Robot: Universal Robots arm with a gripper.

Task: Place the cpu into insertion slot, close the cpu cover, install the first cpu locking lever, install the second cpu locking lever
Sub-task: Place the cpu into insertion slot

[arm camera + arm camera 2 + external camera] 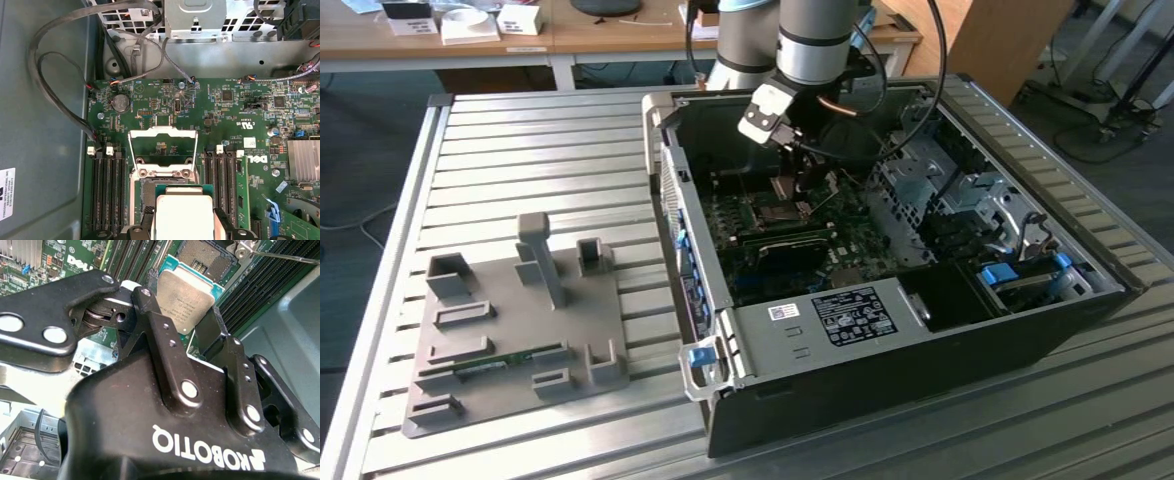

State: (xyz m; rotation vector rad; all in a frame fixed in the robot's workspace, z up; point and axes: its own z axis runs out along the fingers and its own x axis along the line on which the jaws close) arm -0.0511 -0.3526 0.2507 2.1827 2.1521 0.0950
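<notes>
Step one in hand — end effector (pixel 181 315) clamped on the cpu (pixel 187 290), held just over the insertion slot (pixel 205 255); cpu cover (pixel 162 132) stands open. Seating, in my judgement, demands square alignment.

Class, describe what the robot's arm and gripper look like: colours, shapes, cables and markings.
The arm is a silver-grey cylinder, with a black cable looping beside it and a white boxy unit at the wrist. The gripper is matt black, with jointed link fingers fixed by silver pins and white lettering on its body.
</notes>
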